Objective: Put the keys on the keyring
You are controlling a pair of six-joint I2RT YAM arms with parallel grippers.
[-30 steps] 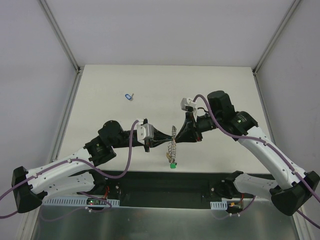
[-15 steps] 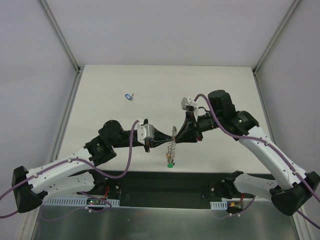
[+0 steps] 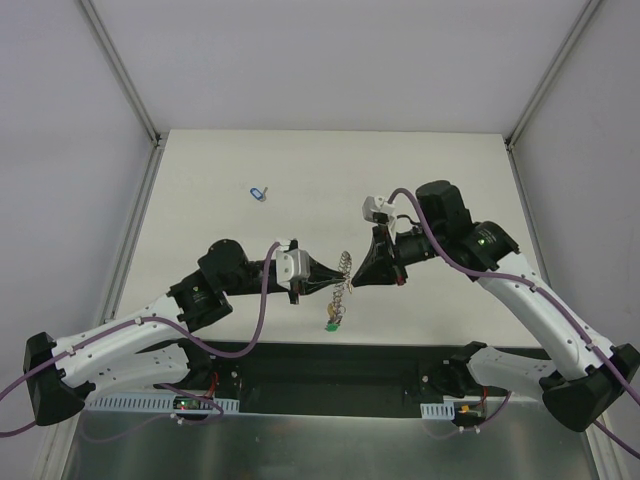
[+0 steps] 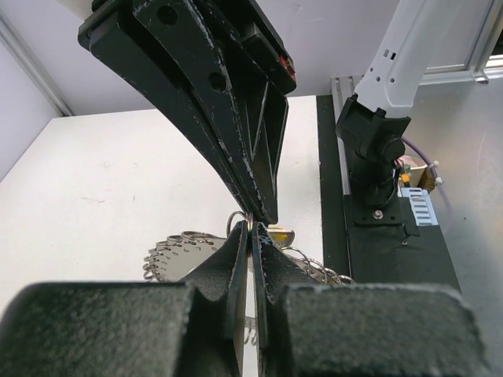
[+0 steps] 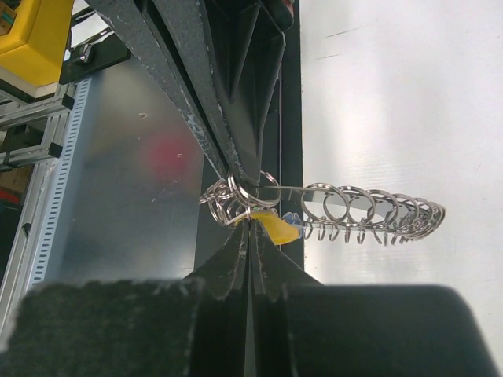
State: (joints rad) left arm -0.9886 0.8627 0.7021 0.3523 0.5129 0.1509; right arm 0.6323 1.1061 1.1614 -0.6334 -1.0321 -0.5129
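**Two hands meet tip to tip above the pale desk (image 3: 450, 170), carrying the keyring (image 5: 369, 210) between them.**

The left hand (image 4: 250, 239) is fully closed, and its tips nip the ring at its wire edge. The right hand (image 5: 250, 236) is pressed just as tight. The yellow-tagged key (image 5: 275, 228) lies just past the right hand's tips, against the loops. Whether those tips pinch the key itself or a strand of wire cannot be told.

A green-tagged key (image 3: 329, 325) dangles from the ring directly below both hands. A blue-tagged key (image 3: 258, 193) lies on the desk, well beyond the left hand.

The step in hand looks like working the yellow-tagged key onto a loop. It would go best with the left hand holding the ring dead steady. The right hand would then turn the key's eye along the wire in small rotations rather than pulling. A hard tug on such slick, thin metal could likely slip either grip or spring the loop.

- **Keyring:** a fan of thin, bright, springy wire coils around a flat grey disc.
- **Tags:** smooth, glossy plastic ovals.
- **Fingers:** matte black and tapering, scuffed pale along their edges.
- **Desk:** flat and matte.
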